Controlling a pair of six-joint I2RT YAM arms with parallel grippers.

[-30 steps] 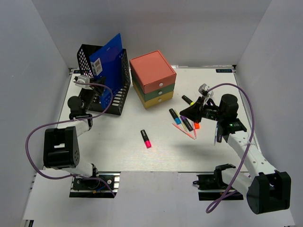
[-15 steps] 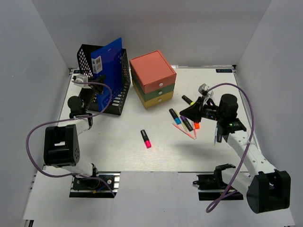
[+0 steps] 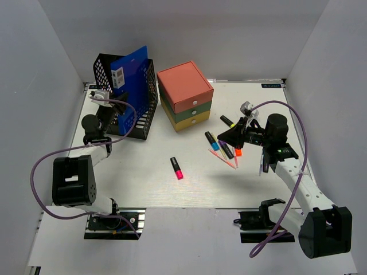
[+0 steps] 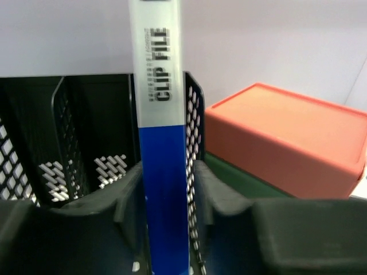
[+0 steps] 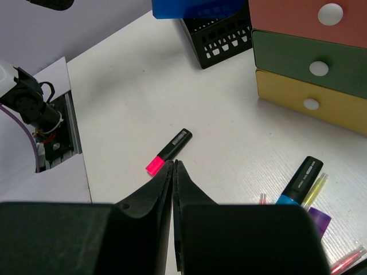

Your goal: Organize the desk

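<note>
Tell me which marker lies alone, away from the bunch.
The black marker with the pink end, alone in the middle of the desk. The other markers lie bunched right of the drawer box.

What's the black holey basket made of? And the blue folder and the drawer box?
The black basket looks like metal mesh, painted matte black: thin walls full of holes. The blue folder looks like smooth plastic, with a frosted strip on top. The drawer box looks matte, maybe plastic or painted wood; I can't tell which.
</note>
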